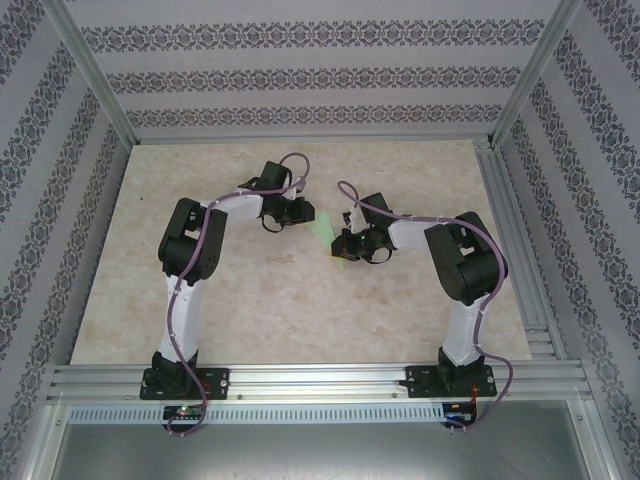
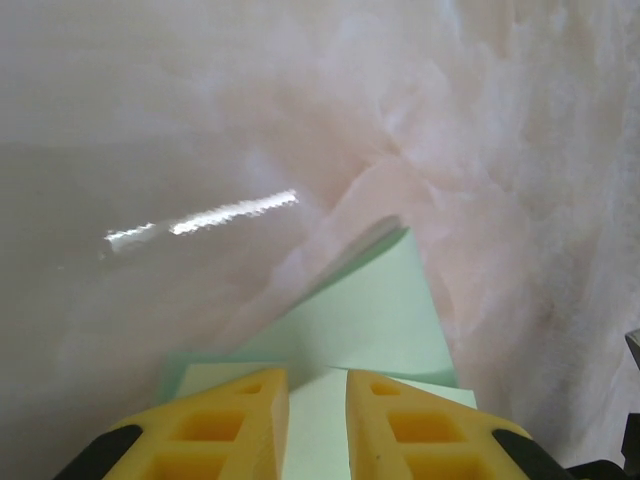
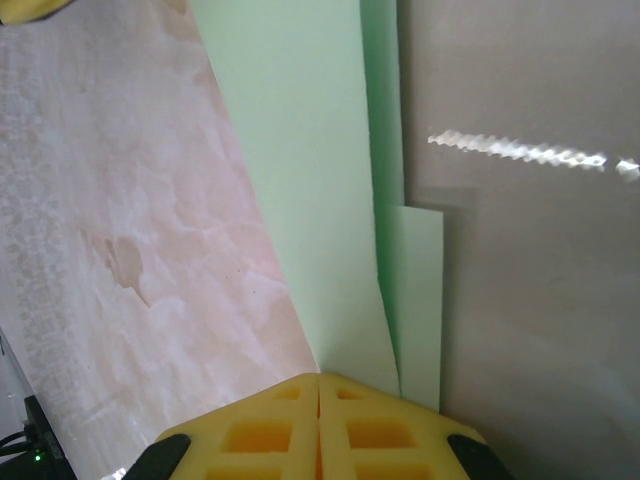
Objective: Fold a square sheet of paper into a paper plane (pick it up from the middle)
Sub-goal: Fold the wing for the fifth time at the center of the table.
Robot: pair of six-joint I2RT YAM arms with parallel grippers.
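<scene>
The pale mint-green sheet of paper (image 1: 322, 228), folded into layers, lies on the table between the two arms. In the left wrist view a pointed flap of the paper (image 2: 370, 320) rises ahead of my left gripper (image 2: 317, 375). Its yellow fingers stand slightly open on the paper, which shows flat in the narrow gap. In the right wrist view the paper (image 3: 310, 180) narrows toward my right gripper (image 3: 320, 378). Those fingers are shut tight, tips over the narrow end. From above, the left gripper (image 1: 303, 212) is at the paper's far end and the right gripper (image 1: 343, 247) at its near end.
The table top (image 1: 250, 300) is pale marbled board, framed by aluminium rails (image 1: 320, 380) at the near edge and right side. Patterned walls close in the back and sides. Both arm bases are bolted to the near rail.
</scene>
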